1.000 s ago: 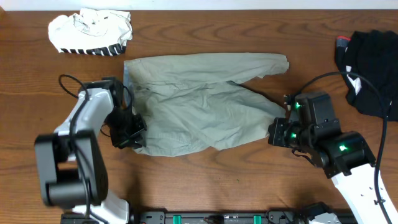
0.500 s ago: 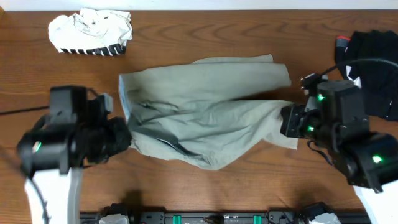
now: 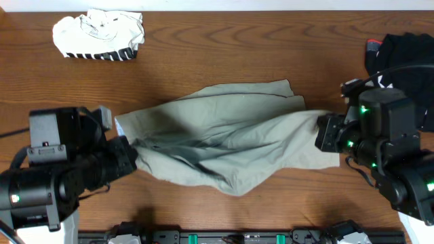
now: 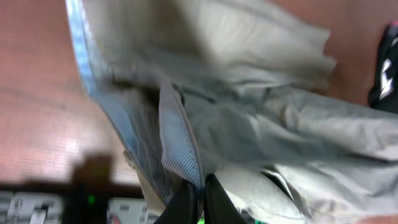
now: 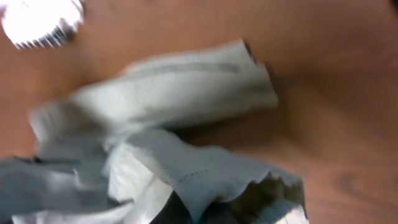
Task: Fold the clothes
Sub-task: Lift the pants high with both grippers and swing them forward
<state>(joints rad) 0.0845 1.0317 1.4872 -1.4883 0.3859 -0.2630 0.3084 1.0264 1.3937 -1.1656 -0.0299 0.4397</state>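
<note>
Across the middle of the wooden desk (image 3: 224,47) the khaki-grey shorts (image 3: 224,135) stretch between the two arms. They sag in soft folds, and their lower edge droops toward the front of the desk. At the shorts' left end, the left end effector (image 3: 132,157) is pressed together, pinching a pale striped inner edge of the cloth, as the left wrist view shows. At the right end, the right end effector (image 3: 324,132) is likewise pressed together on a bunch of the fabric. A black garment (image 3: 403,57) lies heaped at the desk's right edge, well apart. A white garment with black stripes (image 3: 100,34) lies crumpled near the far left corner.
</note>
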